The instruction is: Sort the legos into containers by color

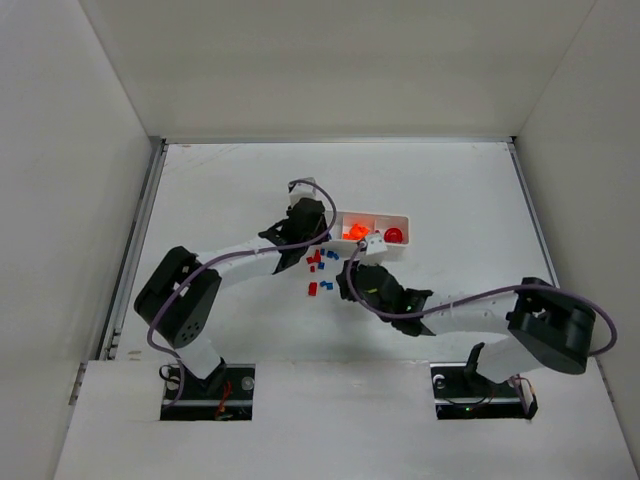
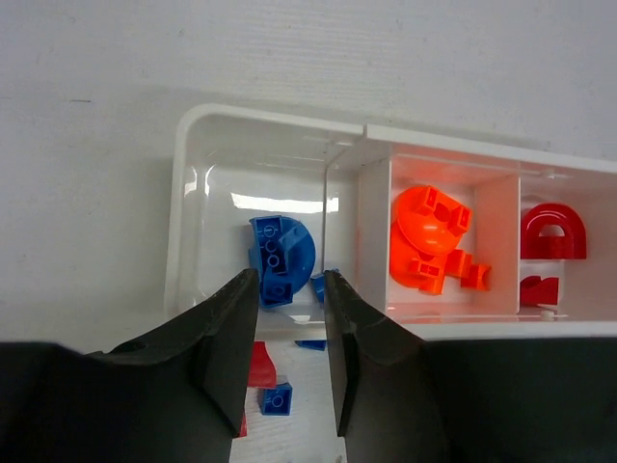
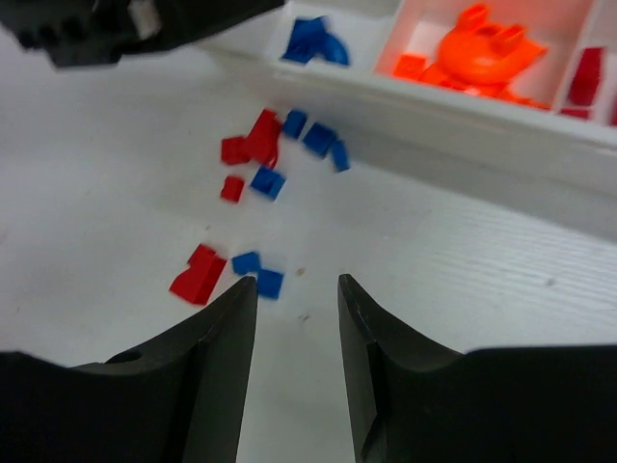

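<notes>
The white tray (image 2: 270,121) has three compartments side by side: blue legos (image 2: 280,256) in the left one, orange legos (image 2: 429,231) in the middle, red legos (image 2: 551,231) on the right. My left gripper (image 2: 289,280) hovers over the near wall of the blue compartment, open, with nothing between its fingers. Loose red and blue legos (image 1: 318,262) lie on the table just in front of the tray. My right gripper (image 3: 297,282) is open and empty, low over the table, right of a blue pair (image 3: 258,272) and a red piece (image 3: 199,274).
More loose pieces lie closer to the tray: a red cluster (image 3: 255,145) and blue bricks (image 3: 318,138). The left arm's wrist (image 3: 125,24) sits above them. White walls enclose the table on the left, back and right (image 1: 330,70).
</notes>
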Available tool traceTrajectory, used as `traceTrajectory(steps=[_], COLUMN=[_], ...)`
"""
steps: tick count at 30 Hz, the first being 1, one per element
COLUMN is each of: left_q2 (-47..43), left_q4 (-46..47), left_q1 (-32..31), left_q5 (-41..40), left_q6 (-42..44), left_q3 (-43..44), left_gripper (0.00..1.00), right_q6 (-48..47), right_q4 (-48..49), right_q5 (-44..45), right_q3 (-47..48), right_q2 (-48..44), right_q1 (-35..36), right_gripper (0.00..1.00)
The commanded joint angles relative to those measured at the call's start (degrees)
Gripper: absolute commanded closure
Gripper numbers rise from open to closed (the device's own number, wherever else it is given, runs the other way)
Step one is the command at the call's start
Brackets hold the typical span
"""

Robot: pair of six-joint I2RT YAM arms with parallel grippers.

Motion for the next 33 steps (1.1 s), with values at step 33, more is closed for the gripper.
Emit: traceTrajectory(steps=[33], left_q2=[-35.96], left_q4=[-3.52], left_q1=[2.02], left_q5=[-4.47], left_q6=[-9.78], left_q3=[-28.62], left_gripper=[0.67], right_q6=[8.0], right_q4=[1.16], right_q5=[6.1], right_q3=[18.74], right_q2=[28.64], right_q1=[8.34], right_gripper=[0.68])
